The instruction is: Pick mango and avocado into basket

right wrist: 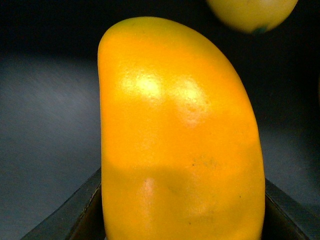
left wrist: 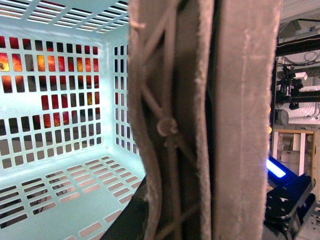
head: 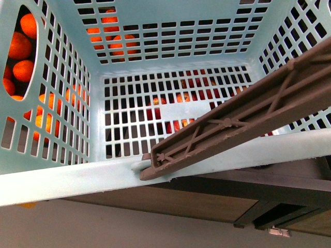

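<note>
The light teal basket (head: 67, 178) fills the front view, tipped so I look into it; nothing lies on its slotted floor. Its brown handle (head: 243, 121) crosses the right side of that view. The same handle (left wrist: 200, 120) fills the left wrist view, where my left gripper is shut on it and its fingers are hidden behind it. The mango (right wrist: 177, 145), smooth and yellow-orange, fills the right wrist view, held between the dark fingers (right wrist: 75, 220) of my shut right gripper (right wrist: 182, 220). The avocado is out of view.
Small oranges (head: 20, 46) and red fruit (head: 155, 111) show through the basket's slots. A second yellow fruit (right wrist: 252, 12) lies just beyond the mango. A dark shelf edge (head: 243, 188) runs under the basket's near rim. Lab equipment (left wrist: 295, 90) stands beyond the handle.
</note>
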Available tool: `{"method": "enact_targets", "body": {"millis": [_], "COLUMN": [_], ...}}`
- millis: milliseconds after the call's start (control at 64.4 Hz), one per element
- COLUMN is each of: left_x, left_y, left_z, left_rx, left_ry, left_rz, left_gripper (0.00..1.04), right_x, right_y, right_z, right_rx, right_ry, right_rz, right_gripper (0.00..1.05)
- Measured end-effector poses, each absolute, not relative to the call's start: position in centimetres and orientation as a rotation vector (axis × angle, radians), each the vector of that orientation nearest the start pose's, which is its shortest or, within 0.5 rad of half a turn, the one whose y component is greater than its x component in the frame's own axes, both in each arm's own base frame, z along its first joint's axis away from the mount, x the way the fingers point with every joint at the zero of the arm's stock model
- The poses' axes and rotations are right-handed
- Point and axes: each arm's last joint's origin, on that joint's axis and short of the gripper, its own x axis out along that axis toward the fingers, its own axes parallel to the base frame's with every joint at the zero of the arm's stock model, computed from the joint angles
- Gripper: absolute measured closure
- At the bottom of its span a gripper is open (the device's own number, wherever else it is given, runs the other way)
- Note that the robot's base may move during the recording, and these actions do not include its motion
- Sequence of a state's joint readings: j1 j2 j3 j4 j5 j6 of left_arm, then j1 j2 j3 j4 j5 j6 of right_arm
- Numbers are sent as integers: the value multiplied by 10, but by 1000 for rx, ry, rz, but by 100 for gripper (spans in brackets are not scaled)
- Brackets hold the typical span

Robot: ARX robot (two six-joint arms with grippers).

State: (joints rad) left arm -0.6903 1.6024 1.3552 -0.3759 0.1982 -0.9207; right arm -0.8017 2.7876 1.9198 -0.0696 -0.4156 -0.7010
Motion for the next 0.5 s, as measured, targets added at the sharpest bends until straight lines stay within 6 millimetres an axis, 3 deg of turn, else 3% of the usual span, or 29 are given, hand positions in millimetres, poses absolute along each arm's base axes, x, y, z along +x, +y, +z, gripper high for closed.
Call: {"method": "enact_targets", "body": {"millis": [47, 109, 171, 280, 357, 497], "left_x": [273, 273, 273, 273, 273, 273], "left_y": [-233, -233, -233, -233, -233, -233], "left_z": [310, 309, 309, 309, 309, 309], "left_rx": [-675, -675, -675, -675, -674, -674], "left_ry": [960, 960, 960, 960, 960, 960], "left_rz": [-503, -503, -503, -502, -502, -502], "left_gripper": [91, 91, 91, 91, 91, 91], "right_x": [372, 365, 359, 342, 328, 304], "right_y": [-366, -353, -343, -309, -279, -225], "right_z": [-12, 32, 57, 110, 139, 172], "right_rx": [-110, -84, -72, -33, -7, 53], "right_ry": [782, 650, 579, 435, 366, 300], "right_rz": [-68, -82, -84, -58, -27, 28], "right_gripper": [42, 42, 42, 42, 42, 42]}}
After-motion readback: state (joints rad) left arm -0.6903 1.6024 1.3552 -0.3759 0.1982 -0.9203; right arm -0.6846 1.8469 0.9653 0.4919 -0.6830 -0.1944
